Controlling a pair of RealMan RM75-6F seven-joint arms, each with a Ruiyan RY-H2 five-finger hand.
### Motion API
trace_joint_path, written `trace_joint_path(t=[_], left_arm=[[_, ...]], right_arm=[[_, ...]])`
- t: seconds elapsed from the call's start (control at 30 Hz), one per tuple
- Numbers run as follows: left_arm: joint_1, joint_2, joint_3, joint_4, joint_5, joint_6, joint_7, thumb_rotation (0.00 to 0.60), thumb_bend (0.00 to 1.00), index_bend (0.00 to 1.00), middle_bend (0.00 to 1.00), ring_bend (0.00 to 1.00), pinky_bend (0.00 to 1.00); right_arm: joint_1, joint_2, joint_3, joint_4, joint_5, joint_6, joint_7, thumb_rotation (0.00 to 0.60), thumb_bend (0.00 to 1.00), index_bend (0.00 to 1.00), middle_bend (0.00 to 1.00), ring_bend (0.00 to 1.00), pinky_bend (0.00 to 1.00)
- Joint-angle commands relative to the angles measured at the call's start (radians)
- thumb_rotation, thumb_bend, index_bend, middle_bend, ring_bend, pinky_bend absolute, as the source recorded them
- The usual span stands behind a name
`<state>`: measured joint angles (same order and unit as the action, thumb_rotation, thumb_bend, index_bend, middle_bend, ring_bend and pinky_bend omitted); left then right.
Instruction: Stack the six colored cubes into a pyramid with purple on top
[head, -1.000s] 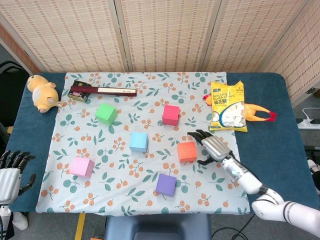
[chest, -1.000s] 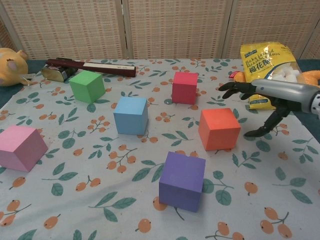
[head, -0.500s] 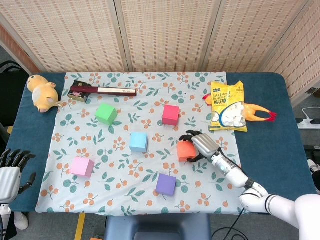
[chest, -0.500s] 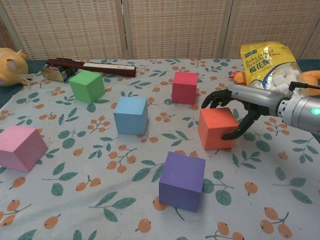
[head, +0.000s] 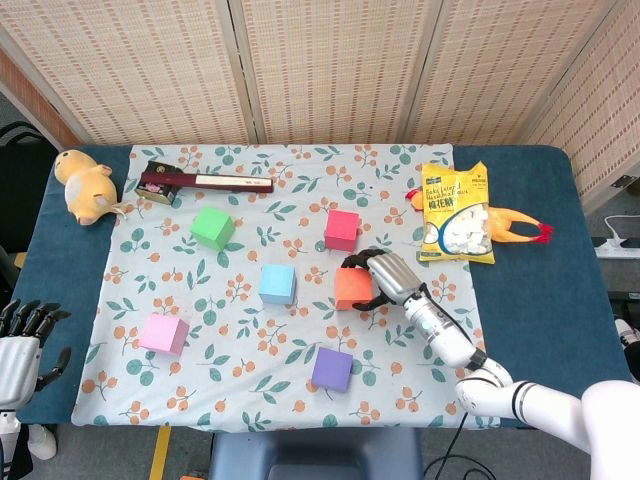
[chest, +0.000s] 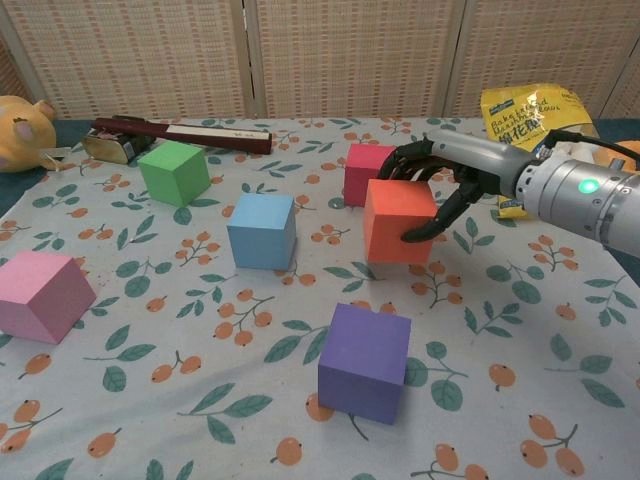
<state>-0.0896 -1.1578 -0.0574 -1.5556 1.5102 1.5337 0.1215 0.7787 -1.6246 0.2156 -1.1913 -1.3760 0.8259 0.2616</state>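
The purple cube waits nearest, saved for the top, while beyond it the right robot hand clamps the orange cube, apparently carrying it toward the blue cube to form the base.

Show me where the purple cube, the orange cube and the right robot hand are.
purple cube (chest: 364, 362): chest view, front face.
orange cube (chest: 396, 224): chest view, front face.
right robot hand (chest: 432, 177): chest view, back of the hand.
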Motion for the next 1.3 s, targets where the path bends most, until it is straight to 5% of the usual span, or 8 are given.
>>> trace_joint_path(t=[0.03, 0.53, 1.3], left_arm=[[0.001, 0.000, 0.002, 0.002, 0.001, 0.001, -0.002, 0.600, 0.38, 0.29, 0.21, 0.13, 0.09], [0.004, -0.007, 0.002, 0.025, 0.002, 0.003, -0.024, 0.600, 0.38, 0.29, 0.21, 0.13, 0.09], [0.012, -0.019, 0.004, 0.069, -0.006, 0.002, -0.066, 0.600, 0.38, 0.29, 0.21, 0.13, 0.09]], right_arm=[[0.041, -0.032, 0.036, 0.007, 0.063, -0.044, -0.064, 0.600, 0.11, 0.35, 0.44, 0.23, 0.25], [0.140, -0.170, 0.082, 0.116, 0.203, -0.109, -0.189, 0.600, 0.11, 0.32, 0.44, 0.23, 0.25], [0.221, -0.275, 0.106, 0.235, 0.220, -0.121, -0.218, 0.600, 0.11, 0.30, 0.44, 0.22, 0.25]])
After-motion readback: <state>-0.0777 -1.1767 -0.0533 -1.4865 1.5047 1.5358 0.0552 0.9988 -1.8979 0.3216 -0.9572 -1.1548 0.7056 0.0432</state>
